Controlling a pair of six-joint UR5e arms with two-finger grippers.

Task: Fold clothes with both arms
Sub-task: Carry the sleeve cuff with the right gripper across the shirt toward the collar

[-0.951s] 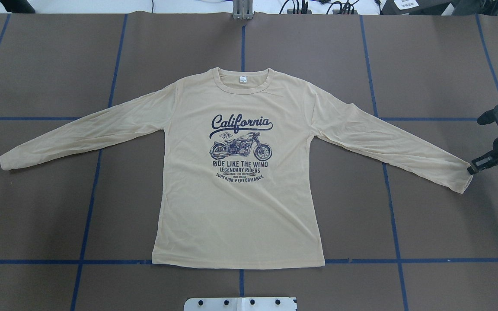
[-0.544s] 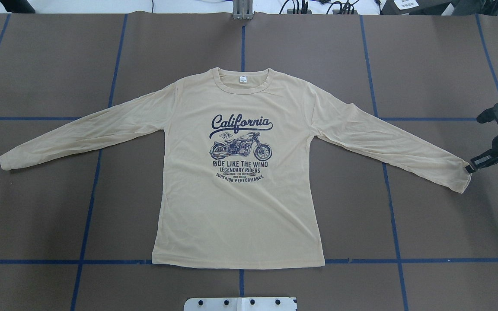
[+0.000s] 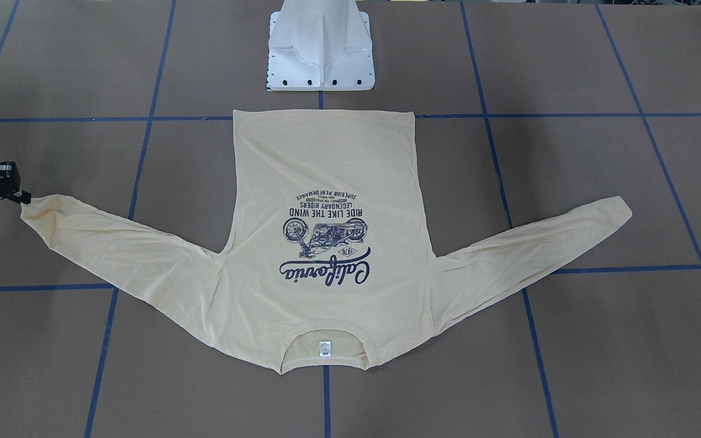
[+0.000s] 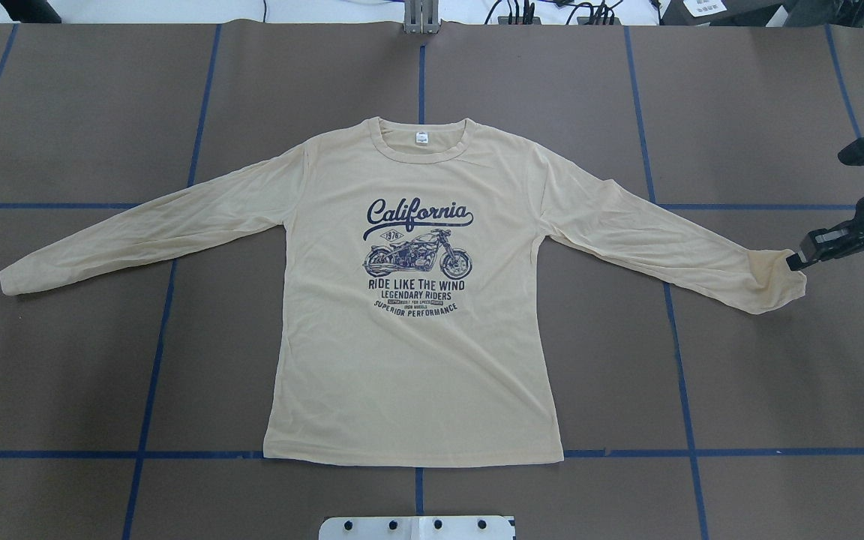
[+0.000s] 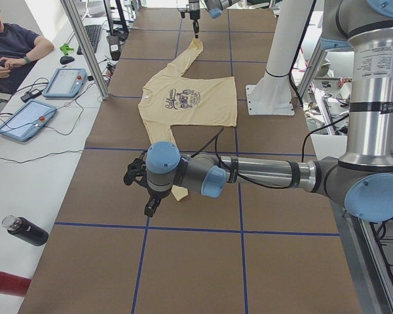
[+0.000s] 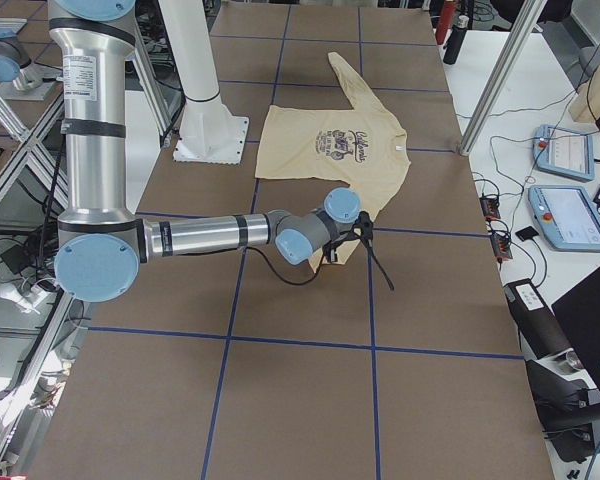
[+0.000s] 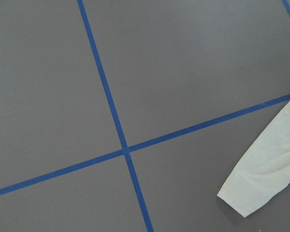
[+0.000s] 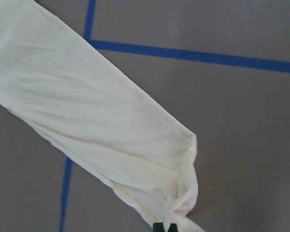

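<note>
The cream-yellow long-sleeved T-shirt lies flat, print side up, with both sleeves spread out; it also shows in the front view. My right gripper is shut on the cuff of the sleeve at the overhead view's right and holds it bunched a little above the table. The pinched cloth shows in the right wrist view. My left gripper shows only in the exterior left view, close to the other cuff. I cannot tell whether it is open or shut.
The white pedestal base stands at the shirt's hem side. Blue tape lines cross the brown table. An operator, control tablets and two bottles are at the side table past the collar.
My right gripper has moved toward the far side and slightly inward with the cuff, so the sleeve end has lifted and bunched. The rest of the shirt has not moved.
</note>
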